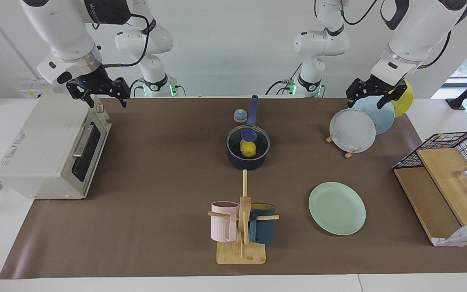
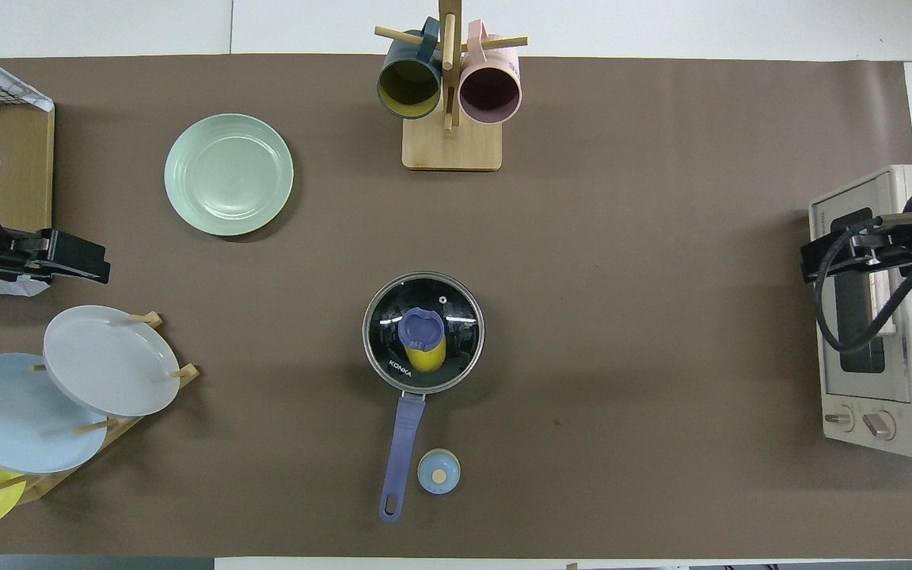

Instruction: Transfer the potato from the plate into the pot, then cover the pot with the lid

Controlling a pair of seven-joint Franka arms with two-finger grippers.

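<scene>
The dark navy pot (image 1: pixel 247 161) (image 2: pixel 386 366) stands mid-table, its long blue handle (image 2: pixel 399 451) pointing toward the robots. The clear glass lid (image 1: pixel 258 140) (image 2: pixel 456 317) with its blue knob (image 2: pixel 421 328) sits on the pot. The yellow potato (image 1: pixel 249 150) (image 2: pixel 427 359) shows through the glass, inside the pot. The mint-green plate (image 1: pixel 337 208) (image 2: pixel 228 174) lies bare, farther from the robots, toward the left arm's end. My right gripper (image 1: pixel 108 101) (image 2: pixel 828 261) hangs open over the toaster oven. My left gripper (image 1: pixel 373 101) (image 2: pixel 76 261) waits open over the plate rack.
A toaster oven (image 1: pixel 51 150) stands at the right arm's end. A mug rack (image 1: pixel 241 243) with a pink and a teal mug is farther out than the pot. A small bell (image 1: pixel 240 116) sits beside the pot handle. A plate rack (image 1: pixel 353 129) and a wire basket (image 1: pixel 460 142) occupy the left arm's end.
</scene>
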